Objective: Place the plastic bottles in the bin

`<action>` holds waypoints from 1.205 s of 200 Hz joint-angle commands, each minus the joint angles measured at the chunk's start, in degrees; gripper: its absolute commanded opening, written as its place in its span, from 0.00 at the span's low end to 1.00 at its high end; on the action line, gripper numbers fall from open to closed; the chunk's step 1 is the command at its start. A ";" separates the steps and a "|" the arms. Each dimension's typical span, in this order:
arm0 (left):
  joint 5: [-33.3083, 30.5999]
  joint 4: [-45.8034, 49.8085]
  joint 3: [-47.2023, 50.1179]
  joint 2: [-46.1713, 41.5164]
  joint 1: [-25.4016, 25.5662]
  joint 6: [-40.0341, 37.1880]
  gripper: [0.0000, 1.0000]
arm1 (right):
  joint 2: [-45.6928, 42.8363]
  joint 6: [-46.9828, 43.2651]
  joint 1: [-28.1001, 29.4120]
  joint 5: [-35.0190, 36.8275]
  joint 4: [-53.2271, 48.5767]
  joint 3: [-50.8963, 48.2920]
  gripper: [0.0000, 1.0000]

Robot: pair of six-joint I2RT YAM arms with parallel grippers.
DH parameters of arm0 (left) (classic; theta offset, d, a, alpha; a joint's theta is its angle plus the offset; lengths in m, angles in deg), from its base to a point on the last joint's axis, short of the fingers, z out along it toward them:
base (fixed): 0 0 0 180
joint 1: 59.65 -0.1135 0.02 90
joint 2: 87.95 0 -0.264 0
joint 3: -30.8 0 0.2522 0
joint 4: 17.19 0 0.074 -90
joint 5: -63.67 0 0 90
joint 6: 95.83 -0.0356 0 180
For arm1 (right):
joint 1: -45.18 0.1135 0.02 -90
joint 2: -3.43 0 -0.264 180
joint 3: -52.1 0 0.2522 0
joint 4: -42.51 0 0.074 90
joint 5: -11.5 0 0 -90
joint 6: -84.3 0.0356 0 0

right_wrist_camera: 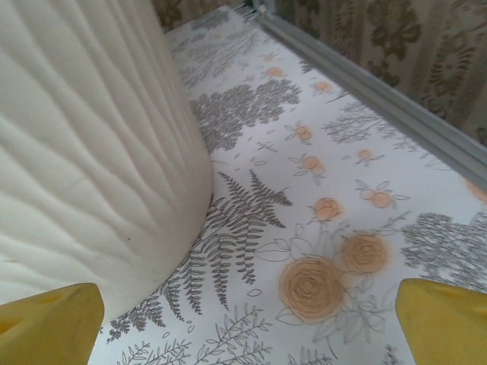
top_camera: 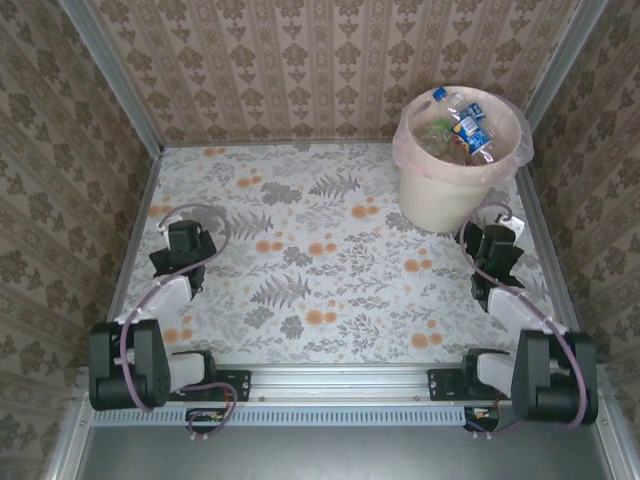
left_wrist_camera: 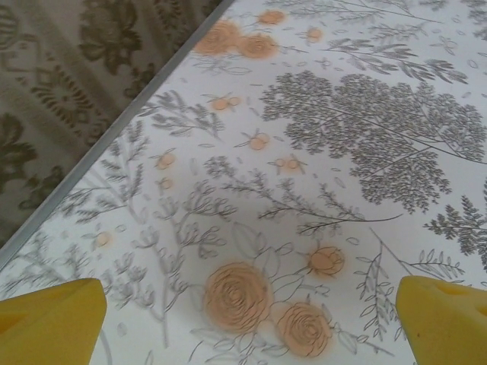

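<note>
Bottles binned, jaws empty.
Top: lay heaped in bin at far right, left gripper and right gripper well apart. Left wrist: gaped wide over table. Right wrist: gaped wide just beside bin.

The table is bare, flat cloth across its middle and left side, so a gripper can sweep freely there. The one obstacle is the bin in the far right corner, close to the back wall and right wall. The right gripper, jaws wide, sits just beside the bin's base; a narrow strip of cloth runs between the bin and the edge rail. From above the bin's mouth is open, with bottles filling it to the rim.
</note>
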 commanded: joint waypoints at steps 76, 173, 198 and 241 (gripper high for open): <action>10.11 -32.14 8.46 4.26 0.01 -12.60 1.00 | 13.21 -12.21 2.38 -16.67 26.30 -1.91 1.00; 11.75 -45.43 7.50 17.39 1.86 -16.24 1.00 | 19.90 -17.33 7.90 -11.45 29.22 -0.14 1.00; 11.71 -44.58 7.46 17.24 1.86 -16.13 1.00 | 19.89 -17.48 7.90 -11.88 29.11 -0.05 1.00; 11.64 -44.58 7.41 17.21 1.93 -16.11 1.00 | 20.17 -18.56 8.03 -14.08 27.42 0.97 1.00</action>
